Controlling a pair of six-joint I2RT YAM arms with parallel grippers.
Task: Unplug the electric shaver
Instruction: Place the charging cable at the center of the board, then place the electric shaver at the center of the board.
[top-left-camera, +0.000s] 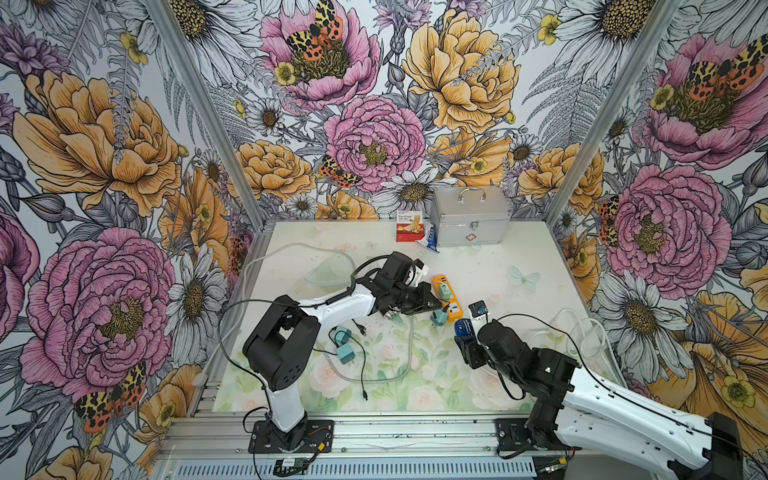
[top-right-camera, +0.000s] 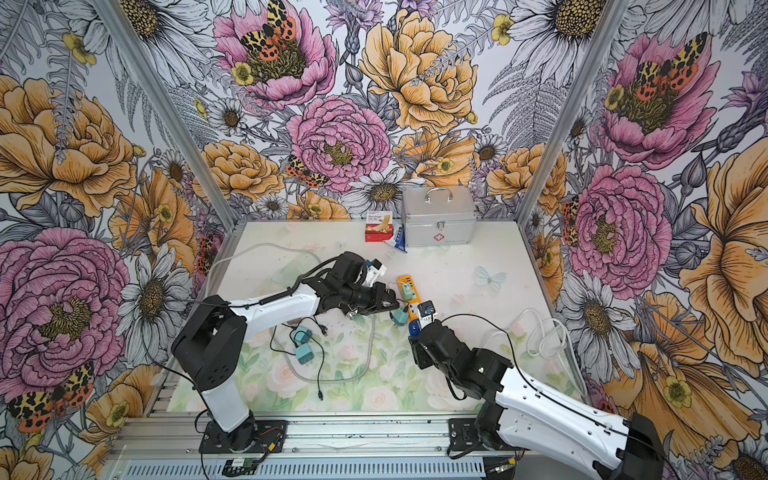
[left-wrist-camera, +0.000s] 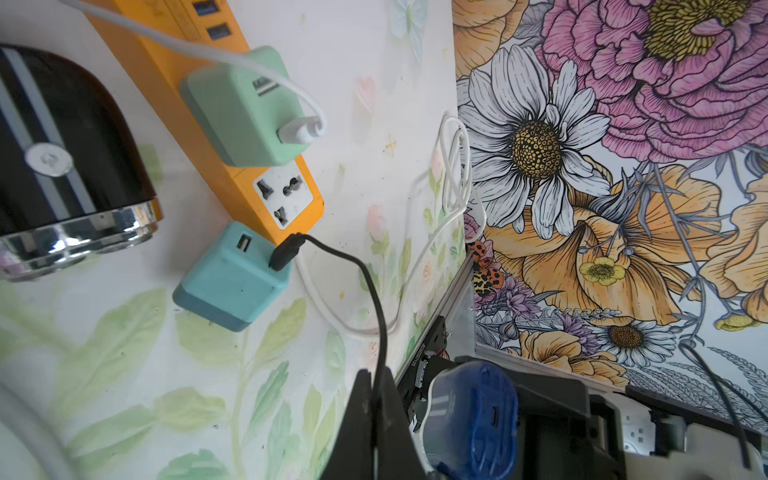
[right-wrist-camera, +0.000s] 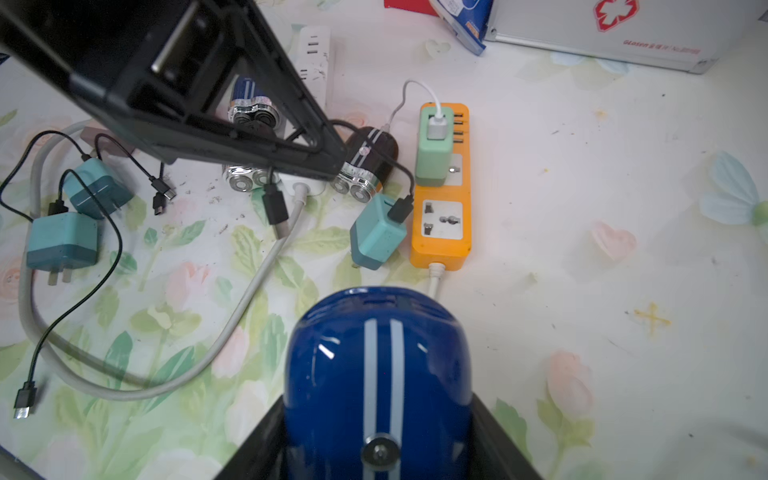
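My right gripper (right-wrist-camera: 377, 419) is shut on a blue electric shaver (right-wrist-camera: 376, 357) with two white stripes, held just off the near end of the orange power strip (right-wrist-camera: 440, 216); the shaver shows in both top views (top-left-camera: 462, 327) (top-right-camera: 414, 328). The shaver's small port (left-wrist-camera: 494, 415) is bare. My left gripper (left-wrist-camera: 376, 376) is shut on a thin black cable (left-wrist-camera: 374, 291). The cable's loose plug (right-wrist-camera: 275, 203) hangs under its fingers. Its other end sits in a teal adapter (left-wrist-camera: 232, 278) lying beside the strip.
A mint adapter (right-wrist-camera: 434, 153) with a white lead is plugged into the strip. A black shaver (right-wrist-camera: 370, 162) lies next to it. Two more teal adapters (right-wrist-camera: 62, 241), a thick grey cord (right-wrist-camera: 232, 332), a metal case (top-left-camera: 469, 220) and a white cable coil (top-left-camera: 582, 332) lie around.
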